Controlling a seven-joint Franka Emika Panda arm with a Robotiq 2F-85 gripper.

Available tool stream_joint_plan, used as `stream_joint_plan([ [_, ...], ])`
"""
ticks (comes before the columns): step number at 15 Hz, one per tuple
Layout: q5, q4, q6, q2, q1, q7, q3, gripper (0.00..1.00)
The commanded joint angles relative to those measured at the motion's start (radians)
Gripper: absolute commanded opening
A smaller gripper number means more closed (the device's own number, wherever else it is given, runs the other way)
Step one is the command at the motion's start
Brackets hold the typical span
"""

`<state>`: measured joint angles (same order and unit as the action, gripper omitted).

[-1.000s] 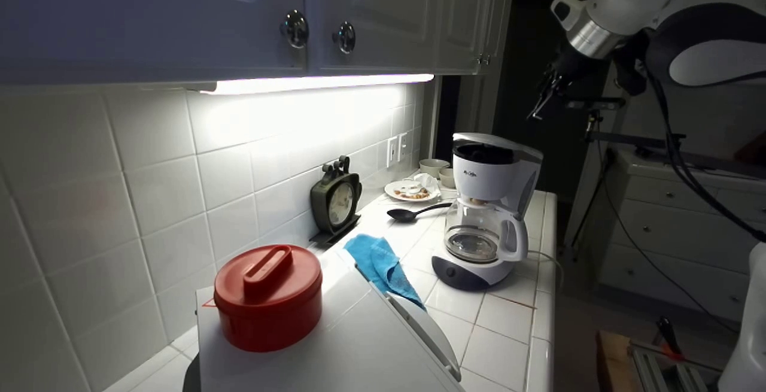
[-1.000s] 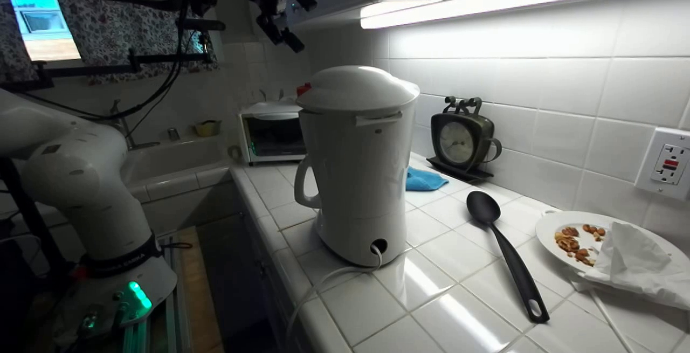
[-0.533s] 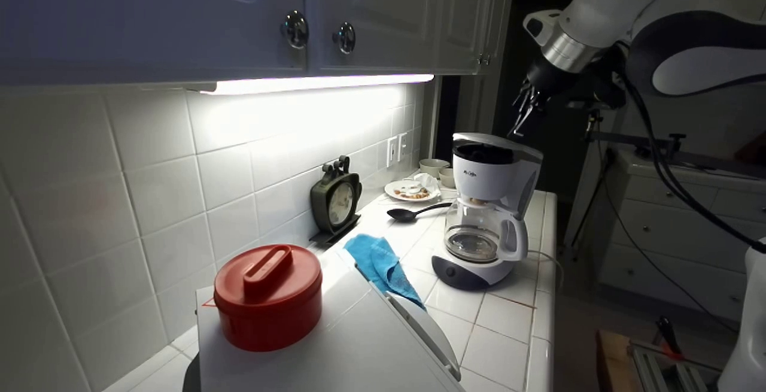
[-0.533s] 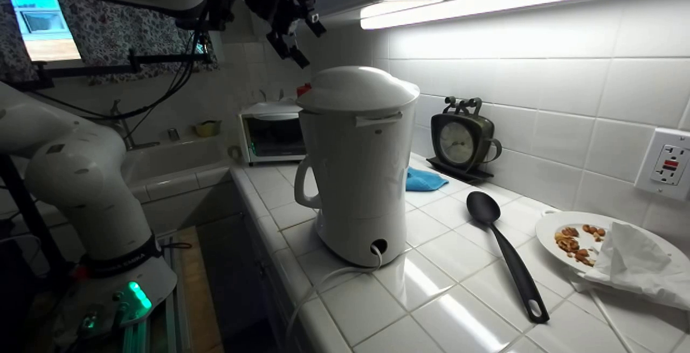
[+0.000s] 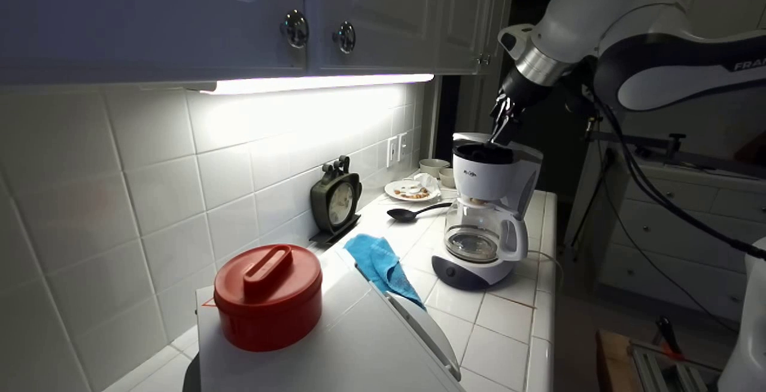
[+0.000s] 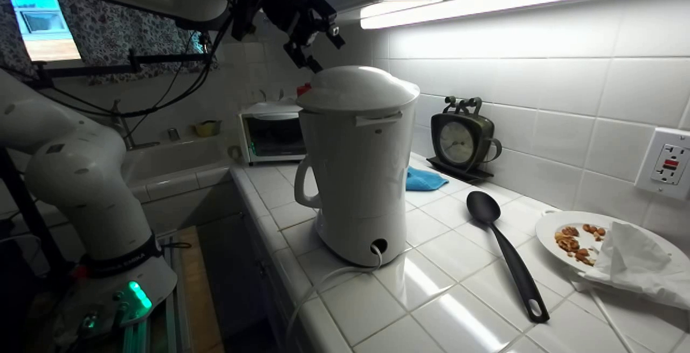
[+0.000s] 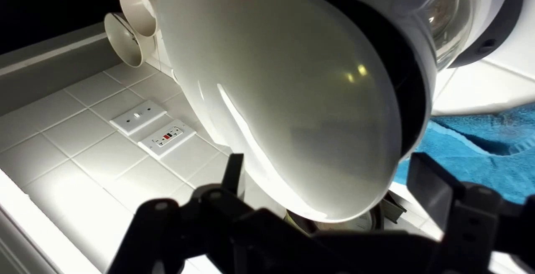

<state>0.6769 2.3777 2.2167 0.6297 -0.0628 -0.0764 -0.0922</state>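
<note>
While everything on the counter (image 5: 499,338) keeps its place from a second ago, the gripper (image 6: 326,55) has come down and in, and now hangs at the top of the white coffee maker (image 6: 358,170). Jaws: spread well apart; in the wrist view the lid (image 7: 288,98) shows between and beyond them; whether they touch it, I cannot tell. Coffee maker: upright on the counter near its outer edge, a dark hollow (image 5: 468,152) visible under the lid. Its glass carafe (image 5: 473,233) sits on the base (image 5: 459,275), handle toward that edge; contents too dim to read. Other containers: white plate (image 6: 544,232) near the wall (image 6: 539,81), bearing nuts (image 6: 567,242) and crumpled paper (image 6: 628,258); two bowls (image 5: 434,168) beyond it, what they hold too small to tell; red lidded pot (image 5: 268,308) on the toaster oven (image 5: 353,338), inside hidden. Black spoon (image 6: 483,208) lies on the counter between coffee maker and plate; blue cloth (image 5: 383,266) just beside the oven.
</note>
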Motion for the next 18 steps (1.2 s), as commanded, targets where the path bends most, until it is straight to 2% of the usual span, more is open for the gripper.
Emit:
stream_joint_plan([
  [1, 0.005, -0.045, 0.001, -0.044, -0.027, -0.015, 0.014, 1.00],
  [9, 0.060, -0.109, -0.149, -0.014, -0.098, -0.035, 0.019, 1.00],
  [13, 0.142, -0.160, -0.230, 0.014, -0.122, -0.043, 0.009, 1.00],
  [18, 0.254, -0.183, -0.183, 0.055, -0.113, -0.069, -0.053, 1.00],
])
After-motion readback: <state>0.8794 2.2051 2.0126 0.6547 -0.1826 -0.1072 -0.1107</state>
